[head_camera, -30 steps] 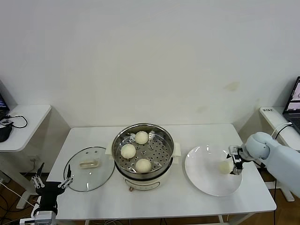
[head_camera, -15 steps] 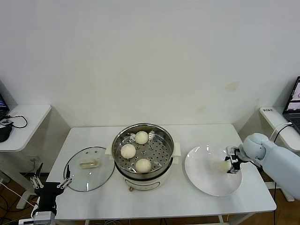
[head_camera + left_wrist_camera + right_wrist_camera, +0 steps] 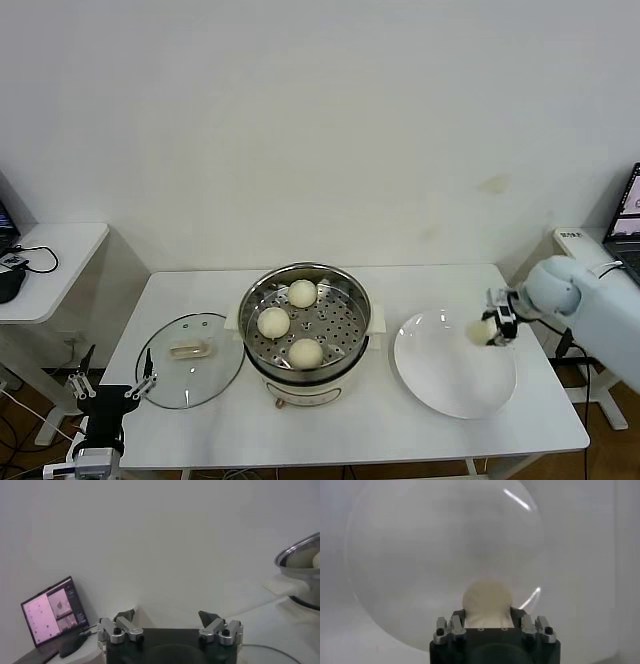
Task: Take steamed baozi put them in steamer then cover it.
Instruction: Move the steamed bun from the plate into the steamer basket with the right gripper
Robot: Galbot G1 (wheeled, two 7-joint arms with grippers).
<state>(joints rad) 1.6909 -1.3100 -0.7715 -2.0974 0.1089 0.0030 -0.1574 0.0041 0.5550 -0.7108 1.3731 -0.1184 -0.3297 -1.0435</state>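
Above the far edge of the white plate [image 3: 455, 385], the right hand [image 3: 497, 328] is clamped on the last baozi [image 3: 484, 331], which should travel up and over the rim to the steamer [image 3: 305, 312]'s bare gap, while the left hand [image 3: 108, 392] waits, spread, off the table [image 3: 350, 425].

The white counter [image 3: 350, 425] holds the steamer [image 3: 306, 330] in the middle, the cover [image 3: 190, 347] at nine o'clock, a plate [image 3: 450, 370] at three.
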